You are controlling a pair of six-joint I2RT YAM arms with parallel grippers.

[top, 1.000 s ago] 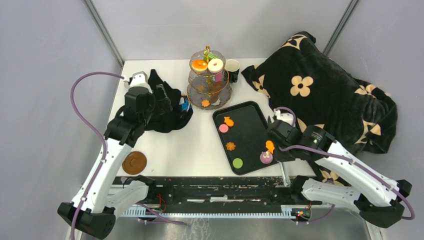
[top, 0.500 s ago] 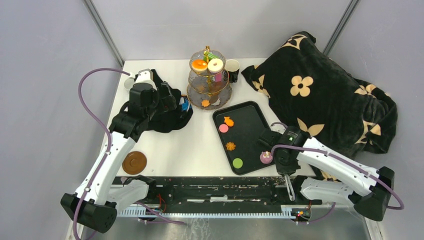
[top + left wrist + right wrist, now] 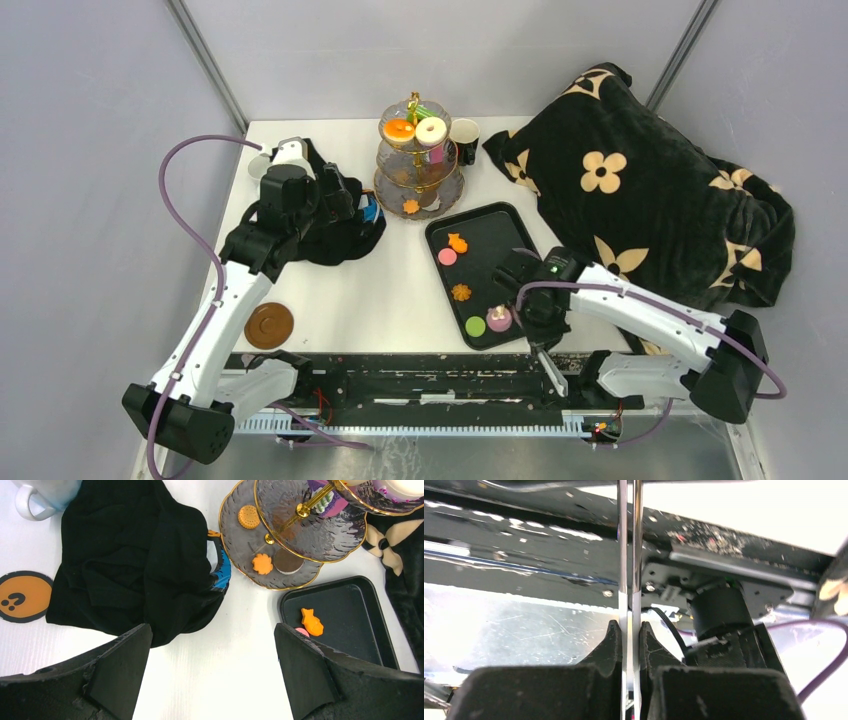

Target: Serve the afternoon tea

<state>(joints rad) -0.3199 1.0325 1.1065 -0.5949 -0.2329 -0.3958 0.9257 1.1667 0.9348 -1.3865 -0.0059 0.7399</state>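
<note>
Well, the treats (image 3: 461, 292) sat on the black tray (image 3: 500, 240), centre frame. They were probably light, hard and slippery, best pinched across their edges. The right fingers (image 3: 611, 645) were clenched on metal tongs (image 3: 630, 555), while the left fingers (image 3: 120, 670) hung spread and empty.

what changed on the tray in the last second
The right gripper, shut on the tongs, swung left along the near edge of the tray; the pink treat went left too, now beside the green disc. The orange piece next to it is out of sight. The left gripper, open, nudged away from the bases over the black cloth. Other tray treats stayed put.
</note>
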